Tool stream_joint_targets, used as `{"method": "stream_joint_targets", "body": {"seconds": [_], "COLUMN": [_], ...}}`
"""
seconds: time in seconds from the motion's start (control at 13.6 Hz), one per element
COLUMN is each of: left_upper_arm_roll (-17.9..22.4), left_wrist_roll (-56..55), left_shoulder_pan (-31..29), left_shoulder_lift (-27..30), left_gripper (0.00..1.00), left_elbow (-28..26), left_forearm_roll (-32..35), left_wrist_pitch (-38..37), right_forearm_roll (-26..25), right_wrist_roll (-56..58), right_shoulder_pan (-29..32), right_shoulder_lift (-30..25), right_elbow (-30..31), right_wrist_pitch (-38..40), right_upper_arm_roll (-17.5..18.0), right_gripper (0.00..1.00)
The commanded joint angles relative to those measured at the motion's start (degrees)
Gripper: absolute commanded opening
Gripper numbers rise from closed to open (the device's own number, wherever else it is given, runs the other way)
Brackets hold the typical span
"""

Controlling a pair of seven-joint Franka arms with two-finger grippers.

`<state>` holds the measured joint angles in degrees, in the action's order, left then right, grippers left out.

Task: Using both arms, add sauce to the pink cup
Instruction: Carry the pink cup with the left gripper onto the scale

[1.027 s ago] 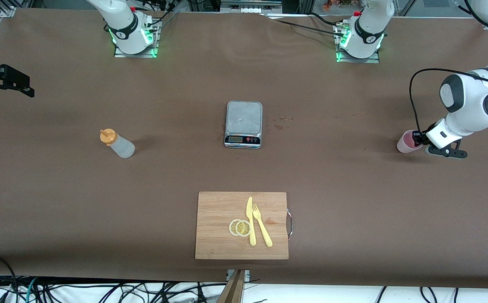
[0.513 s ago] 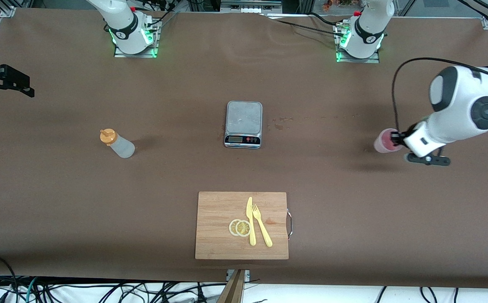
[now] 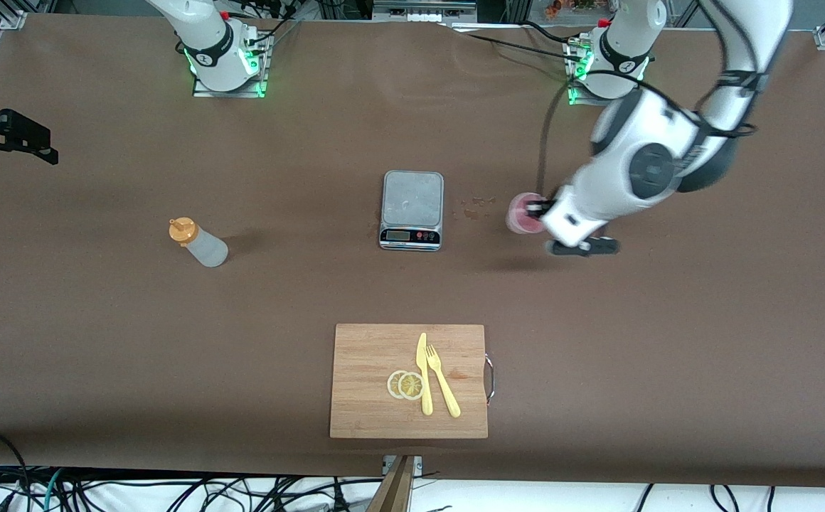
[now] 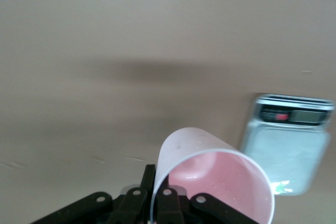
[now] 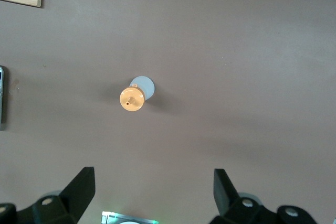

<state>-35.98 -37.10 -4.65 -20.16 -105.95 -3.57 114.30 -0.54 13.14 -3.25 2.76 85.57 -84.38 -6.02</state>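
My left gripper (image 3: 538, 213) is shut on the wall of the pink cup (image 3: 521, 215) and holds it in the air just beside the grey scale (image 3: 412, 208), toward the left arm's end. In the left wrist view the fingers (image 4: 148, 181) pinch the cup's rim (image 4: 220, 182), and the scale (image 4: 289, 148) shows past it. The sauce bottle (image 3: 198, 243) with its orange cap stands on the table toward the right arm's end. My right gripper (image 3: 1, 137) waits open and empty, high at that end; its wrist view looks down on the bottle (image 5: 135, 97) between the open fingers (image 5: 81, 187).
A wooden cutting board (image 3: 377, 348) lies nearer the front camera than the scale, with a yellow knife (image 3: 424, 373), a yellow fork (image 3: 442, 384) and two lemon slices (image 3: 405, 385) on it. Small stains (image 3: 476, 206) mark the table beside the scale.
My left arm has swung with the pink cup from the left arm's end of the table to just beside the scale. The right arm and the bottle have not moved.
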Motion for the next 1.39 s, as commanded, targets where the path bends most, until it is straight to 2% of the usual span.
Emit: {"method": "stream_joint_targets", "body": {"seconds": [0.0,0.29,0.44,0.73,0.81,0.88,1.17,1.32], "left_upper_arm_roll": [0.8,0.9,1.0,0.9,1.0,1.0,0.7,0.2], "left_wrist_roll": [-11.9,-23.7,-27.4,-29.7,-30.6,-32.3,-33.1,-33.0], "left_shoulder_pan": [7.5,15.3,18.8,20.7,21.1,21.3,21.2,20.7], "left_shoulder_lift": [-8.0,-13.6,-15.2,-15.9,-16.2,-16.3,-15.4,-12.7], "left_gripper": [0.00,0.00,0.00,0.00,0.16,0.99,1.00,1.00], "left_elbow": [7.0,6.5,6.4,6.1,6.1,6.1,6.2,7.0], "left_forearm_roll": [1.6,9.5,13.0,13.5,13.5,13.5,13.5,12.7], "left_wrist_pitch": [3.7,11.5,11.7,11.6,11.6,11.7,10.9,8.0], "right_forearm_roll": [0.2,0.2,0.2,0.2,0.3,0.3,2.0,2.1], "right_wrist_roll": [-0.2,-0.2,-0.4,-0.4,-0.4,-0.4,-0.2,0.5], "right_shoulder_pan": [0.3,0.3,0.3,0.2,0.3,0.2,0.1,0.8], "right_shoulder_lift": [-0.5,-0.4,-0.4,-0.4,-0.3,-0.1,0.0,0.3], "right_elbow": [0.6,0.6,0.6,0.6,0.5,0.3,0.2,0.2], "right_wrist_pitch": [-0.2,-0.2,-0.3,-0.3,-0.4,-0.5,-2.6,-2.9], "right_upper_arm_roll": [0.1,0.1,0.1,0.2,0.2,0.2,0.2,0.0], "right_gripper": [1.00,1.00,1.00,1.00,1.00,1.00,1.00,1.00]}}
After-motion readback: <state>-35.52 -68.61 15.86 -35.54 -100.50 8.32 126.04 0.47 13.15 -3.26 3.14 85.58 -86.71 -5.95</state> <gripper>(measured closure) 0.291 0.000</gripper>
